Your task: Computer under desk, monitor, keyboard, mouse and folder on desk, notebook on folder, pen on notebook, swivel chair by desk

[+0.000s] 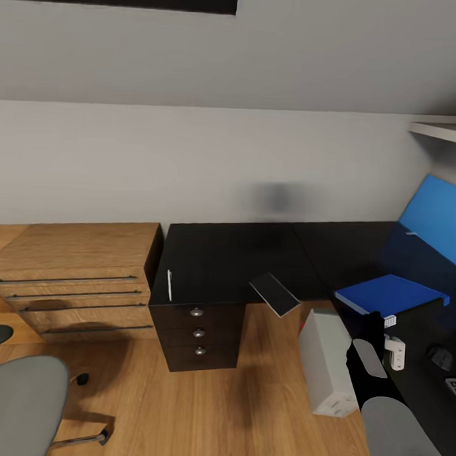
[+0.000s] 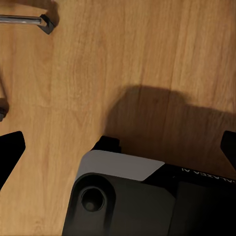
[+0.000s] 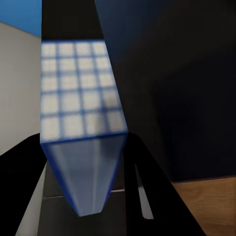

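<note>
Our right jaws (image 3: 83, 196) clamp the folder (image 1: 391, 295) low over the counter (image 1: 240, 262), near the mouse (image 1: 440, 357). We should lower it flat beside the mouse before letting go. Left jaws (image 2: 118, 147) spread wide over floor. Farther off, notebook (image 1: 275, 294) overhangs the edge; pen (image 1: 169, 285) beyond.

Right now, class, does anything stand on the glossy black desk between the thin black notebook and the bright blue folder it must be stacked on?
Nothing visible does. The thin black notebook overhangs the front edge of the glossy black desk at its inner corner. The bright blue folder lies to its right, and only bare black top separates them.
</note>
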### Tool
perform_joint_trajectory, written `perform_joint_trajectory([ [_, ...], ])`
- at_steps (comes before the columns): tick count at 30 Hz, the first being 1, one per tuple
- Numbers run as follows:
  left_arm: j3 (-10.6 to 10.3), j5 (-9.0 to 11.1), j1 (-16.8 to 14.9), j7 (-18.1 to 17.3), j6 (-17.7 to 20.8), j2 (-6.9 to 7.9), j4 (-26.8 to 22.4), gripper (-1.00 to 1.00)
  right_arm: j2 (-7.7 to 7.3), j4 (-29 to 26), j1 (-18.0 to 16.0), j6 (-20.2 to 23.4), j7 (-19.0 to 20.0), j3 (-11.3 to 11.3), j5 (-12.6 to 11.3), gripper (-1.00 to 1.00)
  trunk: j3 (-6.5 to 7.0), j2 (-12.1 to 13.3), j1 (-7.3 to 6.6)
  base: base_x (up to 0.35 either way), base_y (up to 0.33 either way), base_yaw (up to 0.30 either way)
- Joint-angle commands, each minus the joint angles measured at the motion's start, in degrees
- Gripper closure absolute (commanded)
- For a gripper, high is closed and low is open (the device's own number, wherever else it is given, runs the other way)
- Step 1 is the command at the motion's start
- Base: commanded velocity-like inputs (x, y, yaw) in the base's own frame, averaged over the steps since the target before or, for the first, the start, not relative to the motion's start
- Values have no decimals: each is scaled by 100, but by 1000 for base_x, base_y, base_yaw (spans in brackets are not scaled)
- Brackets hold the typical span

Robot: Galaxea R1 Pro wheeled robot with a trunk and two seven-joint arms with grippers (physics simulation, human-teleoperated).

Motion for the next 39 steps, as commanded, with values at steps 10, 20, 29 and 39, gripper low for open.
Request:
perform_joint_trajectory([
  [10,-47,61,-4,28,-38,2,0,-100,2,-4,-3,-13,-26,-14,-30,100,-11,-5,1,0,0,-117],
  [20,-55,61,-4,29,-38,-7,0,-100,10,-5,-3,-4,-4,-543,-566,100,-12,-5,1,0,0,-3],
  [29,-56,61,-4,27,-38,-5,0,-100,11,-5,-3,11,-2,-547,-588,100,-12,-5,1,23,0,0],
  [39,-55,61,-4,27,-38,-3,0,-100,-5,-13,-3,58,-26,-546,-589,100,-12,-5,1,121,0,0],
])
